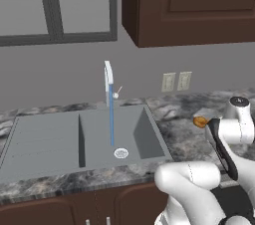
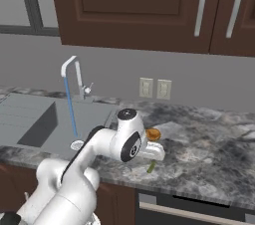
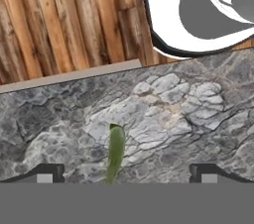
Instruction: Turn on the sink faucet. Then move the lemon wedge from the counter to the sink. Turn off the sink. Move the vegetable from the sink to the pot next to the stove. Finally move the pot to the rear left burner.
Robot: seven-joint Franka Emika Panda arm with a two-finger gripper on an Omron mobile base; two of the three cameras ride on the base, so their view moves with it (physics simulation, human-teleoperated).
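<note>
Right of the sink (image 2: 30,119), on the counter (image 2: 209,154) near its front edge, lies the lemon wedge (image 3: 115,152), just below the gripper (image 3: 124,172), jaws spread wide and holding nothing. Water streams from the faucet (image 2: 73,77) into the sink's right basin.

Even, flat rendered light, moderately bright, without glare. Soft shading darkens the sink (image 1: 45,139) walls. Textures look coarse and slightly blurred, most on the counter (image 3: 163,114) close up.
</note>
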